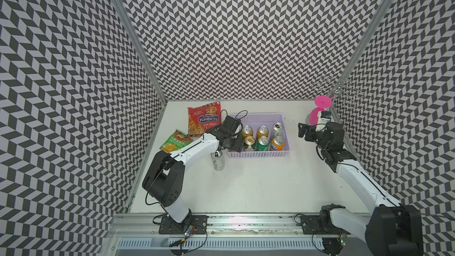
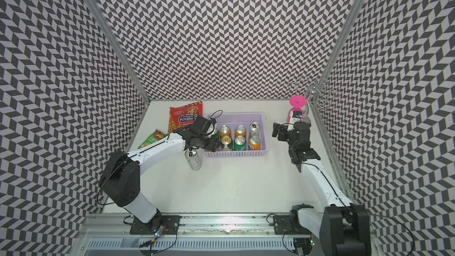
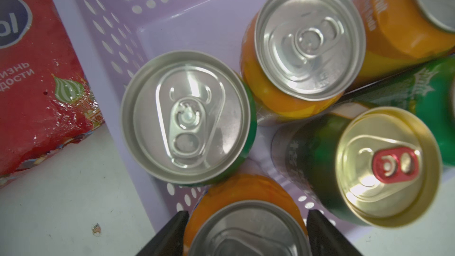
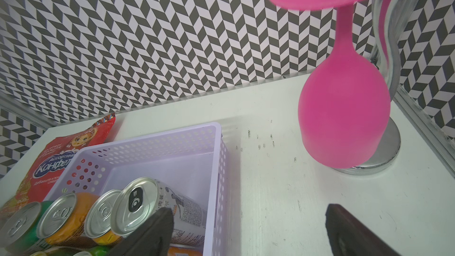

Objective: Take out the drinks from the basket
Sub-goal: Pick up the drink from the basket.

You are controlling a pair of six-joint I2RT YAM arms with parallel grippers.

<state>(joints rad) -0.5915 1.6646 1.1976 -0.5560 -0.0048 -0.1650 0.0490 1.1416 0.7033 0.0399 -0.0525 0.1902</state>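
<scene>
At the basket's (image 1: pixel 258 154) left end, an orange can (image 3: pixel 242 188) is straddled by the left tool (image 3: pixel 247 215), with a jaw close on either side; whether it is gripped cannot be told. More drinks (image 1: pixel 263 132) are seen inside the basket, and one slim silver can (image 1: pixel 218 160) is set on the desk (image 1: pixel 246 188) just outside it. The right tool (image 4: pixel 248 232) is held wide open and empty beside the basket.

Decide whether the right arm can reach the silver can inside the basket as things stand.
Probably yes. The open right hand hovers beside the basket, the silver can sits in the corner nearest it, top uncovered; only the low wall lies between.
</scene>
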